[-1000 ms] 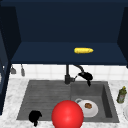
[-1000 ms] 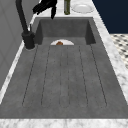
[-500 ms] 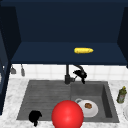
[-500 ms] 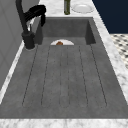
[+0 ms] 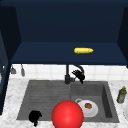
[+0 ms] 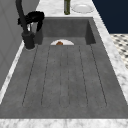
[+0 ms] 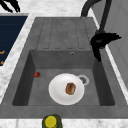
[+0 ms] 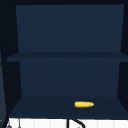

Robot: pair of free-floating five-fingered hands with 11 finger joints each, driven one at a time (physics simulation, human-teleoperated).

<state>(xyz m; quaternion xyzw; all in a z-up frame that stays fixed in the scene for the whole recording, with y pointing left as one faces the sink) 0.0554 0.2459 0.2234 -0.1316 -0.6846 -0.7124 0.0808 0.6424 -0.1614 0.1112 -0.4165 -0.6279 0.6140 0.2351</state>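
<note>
- Faucet (image 5: 68, 75) work is where I am: my right hand (image 5: 79, 74) hangs by the lever at the base of the black faucet, at the back rim of the sink (image 5: 110, 100), above the basin's rear edge.
- Fingers reach toward the back wall in the left side view, where this same hand (image 6: 33, 18) sits against the faucet neck (image 6: 23, 22); in the right side view the hand (image 7: 101, 41) is beside the upright pipe, fingers pointing toward the back wall.
- Whether I am really curled around the lever or only touching it, I cannot tell; black on black hides the contact.
- My left hand (image 5: 35, 116) hovers idle at the sink's front-left corner, over the drainboard; its fingers I cannot make out.
- Down in the basin lies a white plate (image 7: 56, 93) with a brown morsel (image 7: 70, 88) on it, next to the drain (image 7: 83, 79); a small red bit (image 7: 37, 74) rests by the basin's front wall.
- No water is visible running from the spout, so by my judgement the faucet has been reached but nothing shows as done with it; the plate sits unhandled.
- Also around: a large red ball (image 5: 67, 114) in front of the sink, a green bottle (image 5: 121, 94) on the counter at the right, and a corn cob (image 8: 84, 104) on the cabinet's bottom shelf.
</note>
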